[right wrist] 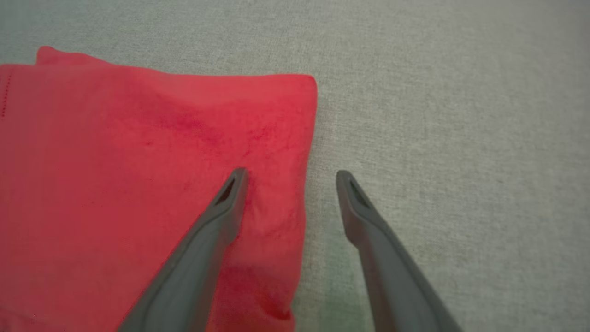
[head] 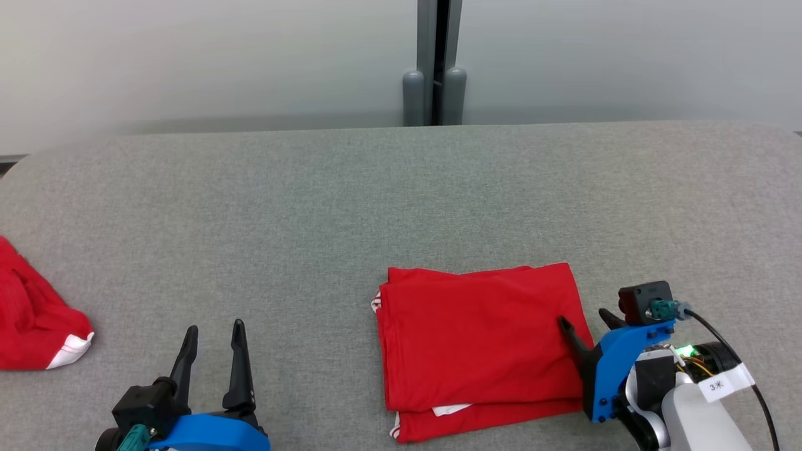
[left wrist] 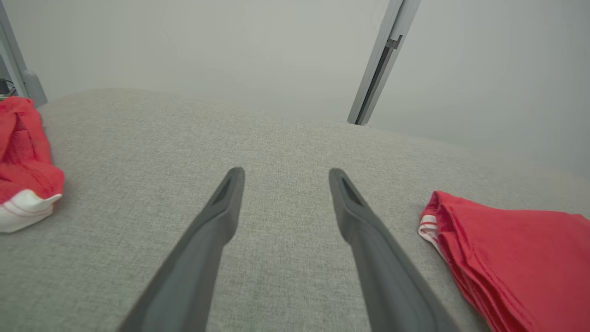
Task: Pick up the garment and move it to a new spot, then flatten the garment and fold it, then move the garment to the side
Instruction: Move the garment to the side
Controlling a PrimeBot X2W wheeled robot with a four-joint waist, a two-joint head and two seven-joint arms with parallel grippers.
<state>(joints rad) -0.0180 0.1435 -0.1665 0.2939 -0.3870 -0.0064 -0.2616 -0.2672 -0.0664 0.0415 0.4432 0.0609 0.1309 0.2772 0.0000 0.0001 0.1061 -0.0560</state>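
Note:
A red garment [head: 479,341] lies folded into a neat rectangle on the grey table [head: 313,207], right of centre near the front edge; white trim peeks out at its left and lower edges. My right gripper [head: 585,318] is open astride the garment's right edge [right wrist: 304,184]: one finger hangs over the red cloth, the other over bare table, nothing gripped. My left gripper [head: 214,329] stands open at the lower left over bare table, well left of the garment [left wrist: 507,253]. Between its fingers [left wrist: 216,216] there is only grey cloth surface.
A second red garment with white trim [head: 34,319] lies crumpled at the table's left edge, also in the left wrist view [left wrist: 23,166]. A grey post [head: 435,69] stands behind the table's far edge against a pale wall.

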